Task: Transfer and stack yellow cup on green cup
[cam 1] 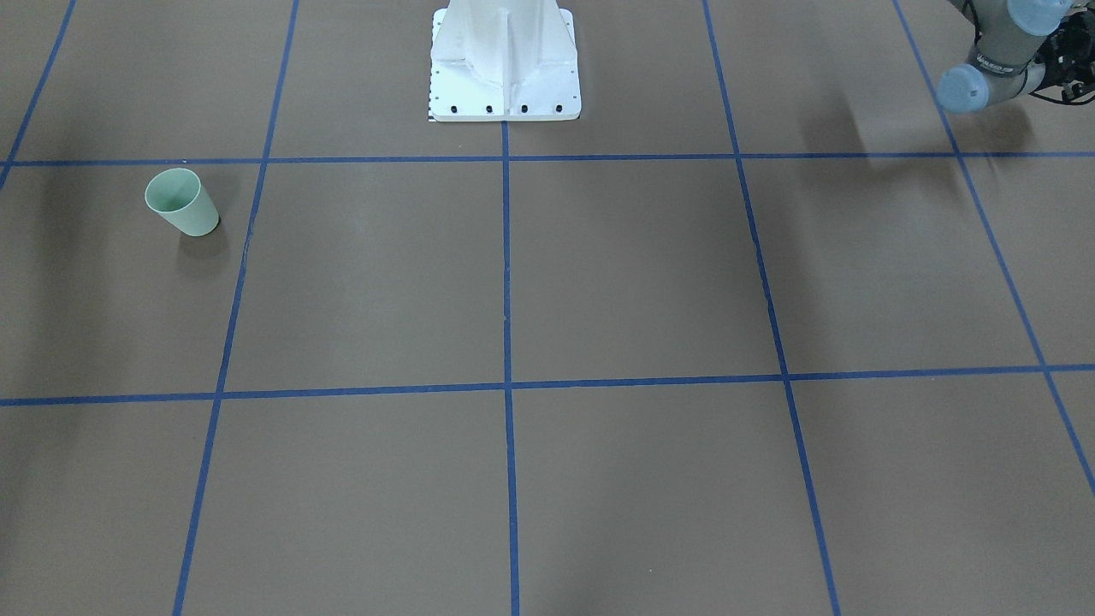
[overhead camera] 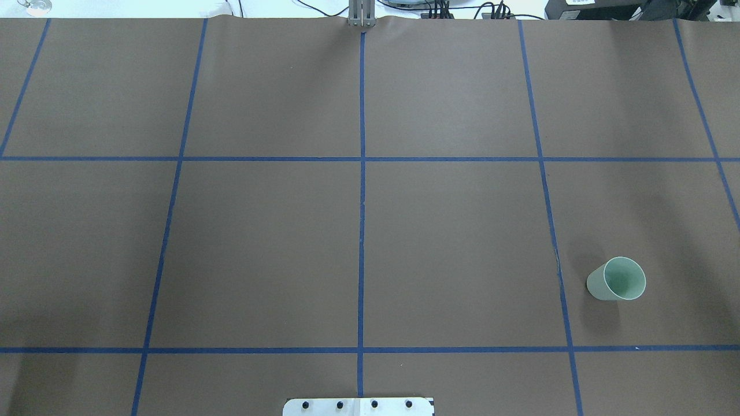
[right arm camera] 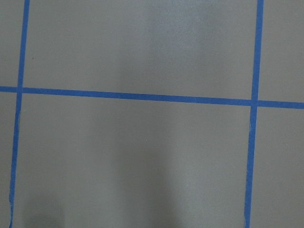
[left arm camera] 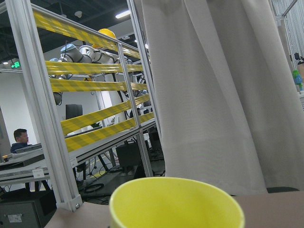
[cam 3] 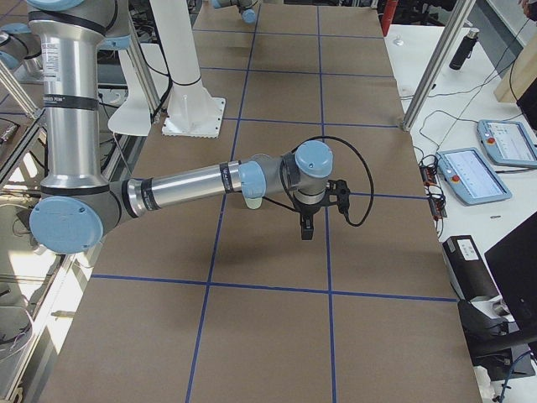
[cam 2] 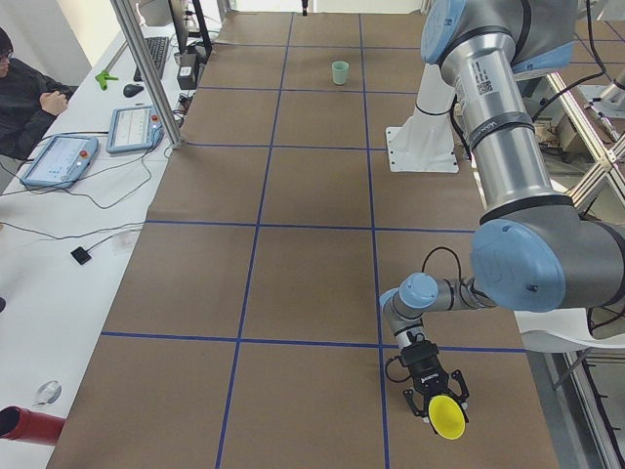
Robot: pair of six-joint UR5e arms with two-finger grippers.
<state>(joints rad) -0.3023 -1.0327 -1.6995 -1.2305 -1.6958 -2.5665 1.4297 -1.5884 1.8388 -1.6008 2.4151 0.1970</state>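
Note:
The green cup [overhead camera: 617, 279] stands upright on the brown table on my right side; it also shows in the front view [cam 1: 181, 202], far off in the left side view [cam 2: 340, 72], and partly hidden behind my right arm in the right side view [cam 3: 254, 201]. The yellow cup [cam 2: 449, 418] sits at the tips of my left gripper [cam 2: 437, 405], tilted, near the table's left end. Its rim fills the bottom of the left wrist view [left arm camera: 175, 204]. My right gripper [cam 3: 306, 228] points down over an empty stretch of the table. My left gripper is closed on the yellow cup, and my right gripper is open.
The white robot base [cam 1: 505, 68] stands at the table's robot side. Blue tape lines [overhead camera: 362, 173] grid the table. An operator [cam 2: 21, 93] sits at a side desk with control tablets [cam 2: 59, 158]. A taped frame [left arm camera: 80, 128] and a curtain [left arm camera: 228, 85] lie beyond the left end.

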